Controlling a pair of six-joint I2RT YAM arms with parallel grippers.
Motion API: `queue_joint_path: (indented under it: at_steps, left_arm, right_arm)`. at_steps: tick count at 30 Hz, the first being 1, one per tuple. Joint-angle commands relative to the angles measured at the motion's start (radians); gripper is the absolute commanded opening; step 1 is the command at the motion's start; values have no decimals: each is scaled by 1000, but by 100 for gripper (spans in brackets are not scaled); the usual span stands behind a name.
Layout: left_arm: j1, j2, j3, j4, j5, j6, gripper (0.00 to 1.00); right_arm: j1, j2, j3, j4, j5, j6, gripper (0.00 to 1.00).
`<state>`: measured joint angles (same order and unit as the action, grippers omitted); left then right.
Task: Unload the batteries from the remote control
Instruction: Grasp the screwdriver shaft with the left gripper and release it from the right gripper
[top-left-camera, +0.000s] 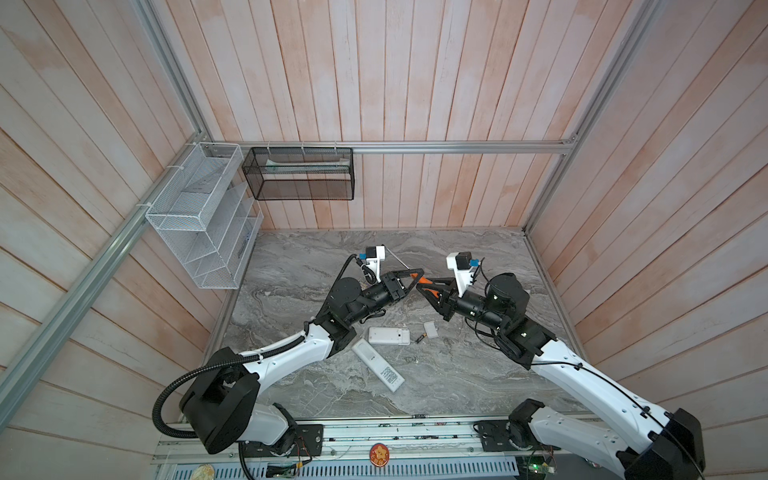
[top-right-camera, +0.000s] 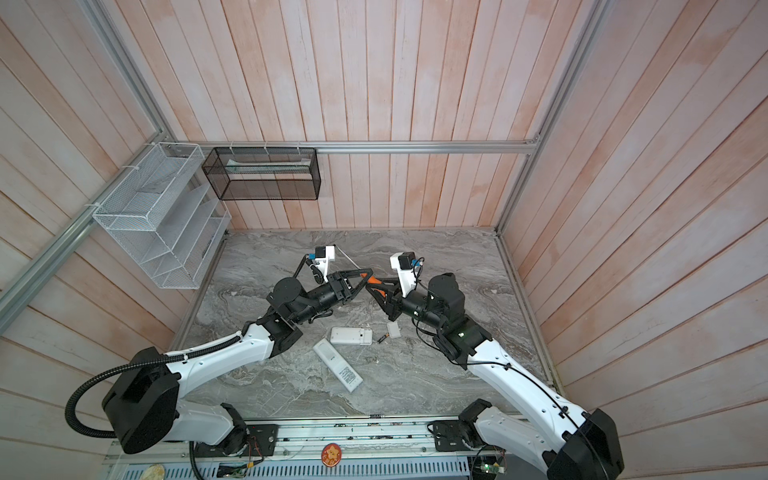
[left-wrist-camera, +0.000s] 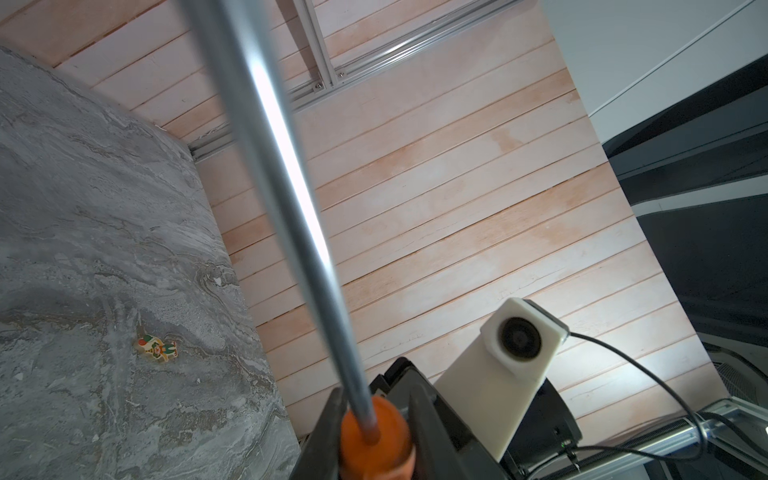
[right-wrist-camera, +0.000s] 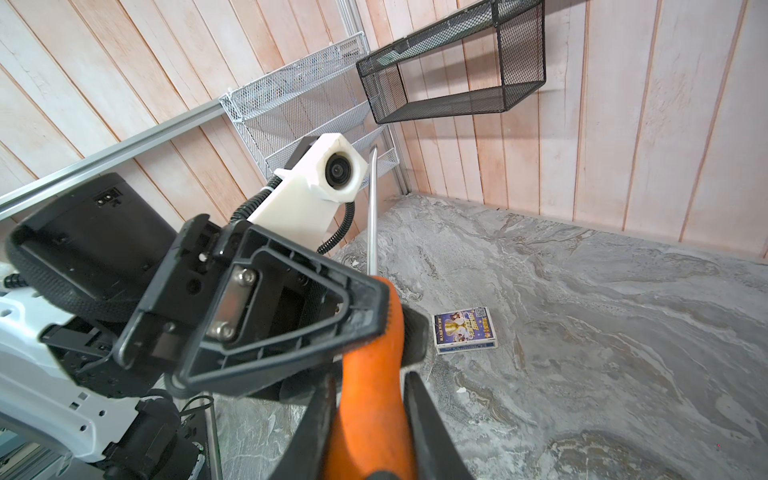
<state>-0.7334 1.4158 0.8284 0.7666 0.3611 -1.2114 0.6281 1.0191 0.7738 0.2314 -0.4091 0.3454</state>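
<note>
Two white remotes lie on the marble table in both top views: one (top-left-camera: 388, 336) (top-right-camera: 351, 336) with its back compartment uncovered, a longer one (top-left-camera: 378, 365) (top-right-camera: 337, 365) nearer the front. One dark battery (top-left-camera: 419, 338) (top-right-camera: 381, 338) lies loose beside the first remote. High above the table, my left gripper (top-left-camera: 419, 275) (left-wrist-camera: 374, 419) and right gripper (top-left-camera: 424, 286) (right-wrist-camera: 371, 382) meet tip to tip. Both are shut on the orange handle of a screwdriver (right-wrist-camera: 370, 399) (left-wrist-camera: 291, 208), left near the shaft end, right further back. Its metal shaft (top-left-camera: 397, 258) points toward the back wall.
A small white cover plate (top-left-camera: 430, 329) lies right of the battery. A card box (right-wrist-camera: 464, 330) and a small sticker figure (left-wrist-camera: 156, 348) lie on the table further back. A white wire rack (top-left-camera: 199, 216) and a black mesh basket (top-left-camera: 299, 174) hang on the walls.
</note>
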Motion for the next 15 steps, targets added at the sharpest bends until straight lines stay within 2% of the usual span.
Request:
queue_joint_path:
  at_steps: [1,2,4,9,10,12,15]
  left_arm:
    - [-6,0,20,10,3,46,2]
    - [-6,-2,20,6,3,47,1]
    - [-6,-6,20,-2,4,51,1]
    - [-1,-34,25,-65,-2,81,0]
    - [4,-44,26,-85,-1,89,0]
    - [18,-63,25,-129,8,104,0]
    - [56,-108,36,-279,34,145,0]
  right_arm:
    - [11,-1,1,0,26,10,15]
    - [10,-6,2,-4,36,9,30]
    - [10,-21,5,-18,62,0,53]
    - [10,-83,26,-88,147,-56,87]
    - [9,-100,31,-107,176,-63,97]
    - [8,-133,31,-134,249,-62,98]
    - [2,-198,9,-162,397,16,98]
